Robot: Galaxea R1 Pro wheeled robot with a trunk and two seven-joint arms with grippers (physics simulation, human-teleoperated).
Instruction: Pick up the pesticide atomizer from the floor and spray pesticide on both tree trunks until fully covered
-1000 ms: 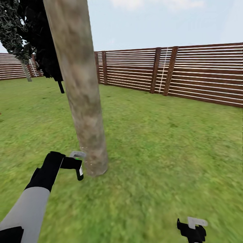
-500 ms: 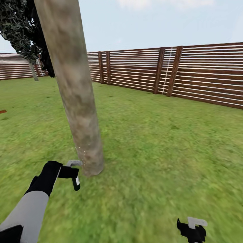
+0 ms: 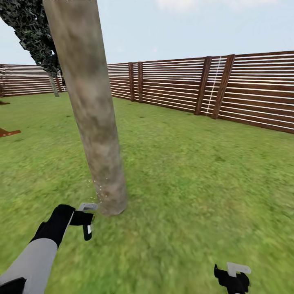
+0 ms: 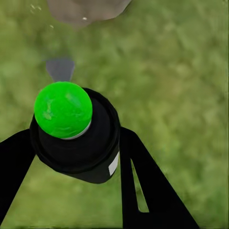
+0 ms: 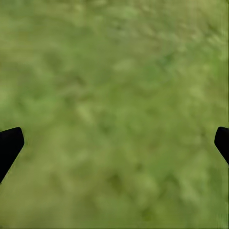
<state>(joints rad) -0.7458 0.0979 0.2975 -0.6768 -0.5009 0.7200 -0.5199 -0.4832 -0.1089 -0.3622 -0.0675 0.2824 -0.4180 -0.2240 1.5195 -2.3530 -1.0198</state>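
Observation:
A thick, mottled grey-tan tree trunk leans up from the lawn just ahead and left of centre. My left gripper is low beside its base, shut on the pesticide atomizer, a black bottle with a bright green cap. In the left wrist view the black fingers clamp the bottle, and the trunk's base lies beyond it with a few pale droplets near it. My right gripper hangs low on the right, and its fingertips stand wide open over bare grass.
Green lawn spreads all round, bounded by a brown slatted fence behind and to the right. A distant tree with dark foliage stands at the far left. Brown flat pieces lie at the left edge.
The whole view has swung left, sliding the fence to the right. My left gripper with the atomizer now sits lower and further from the trunk's base. The right gripper is unchanged.

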